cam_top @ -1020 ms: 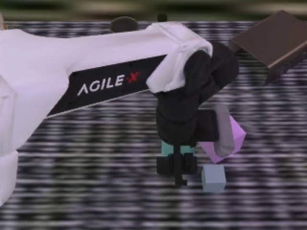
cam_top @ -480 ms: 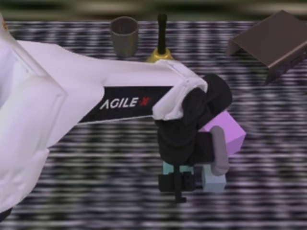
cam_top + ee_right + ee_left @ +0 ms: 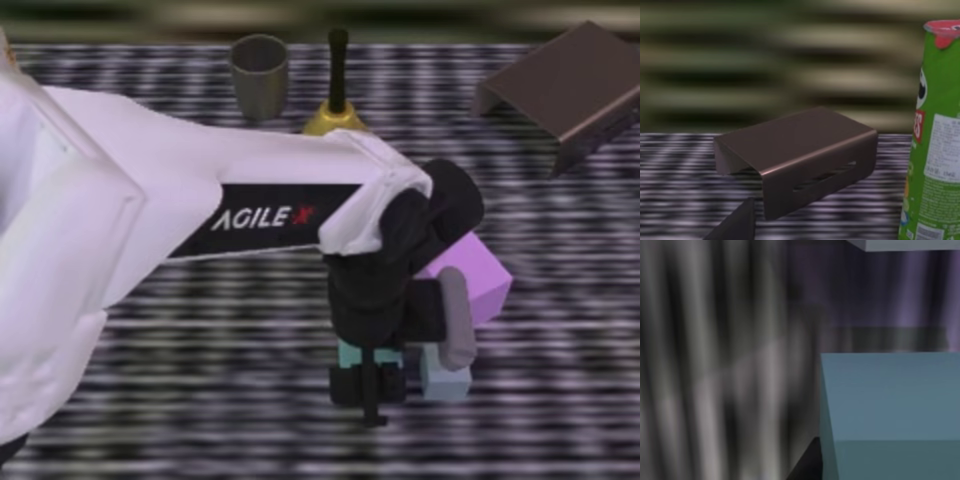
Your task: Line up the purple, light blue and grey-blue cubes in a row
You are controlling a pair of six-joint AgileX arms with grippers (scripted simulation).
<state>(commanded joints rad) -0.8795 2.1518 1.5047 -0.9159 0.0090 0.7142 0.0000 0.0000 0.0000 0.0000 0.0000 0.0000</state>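
My left gripper (image 3: 369, 380) is shut on the light blue cube (image 3: 352, 352), whose cyan edge shows under the black wrist in the top view. In the left wrist view that cube (image 3: 890, 405) fills the space beside one dark finger (image 3: 807, 467). The small grey-blue cube (image 3: 446, 382) sits just right of it, close alongside; whether they touch is hidden. The big purple cube (image 3: 482, 276) stands behind the grey-blue one, partly covered by the arm. My right gripper (image 3: 790, 231) is parked out of the top view, open, with one dark finger (image 3: 737, 225) showing.
At the back stand a grey cup (image 3: 258, 72) and a gold bell with a black handle (image 3: 337, 105). A brown metal stand (image 3: 575, 85) sits at the back right. A green chips can (image 3: 935, 145) stands near the right gripper.
The left arm swung toward the table's front with the light blue cube, bringing it beside the grey-blue cube and uncovering the cup and bell. Over the last half second it barely moved.
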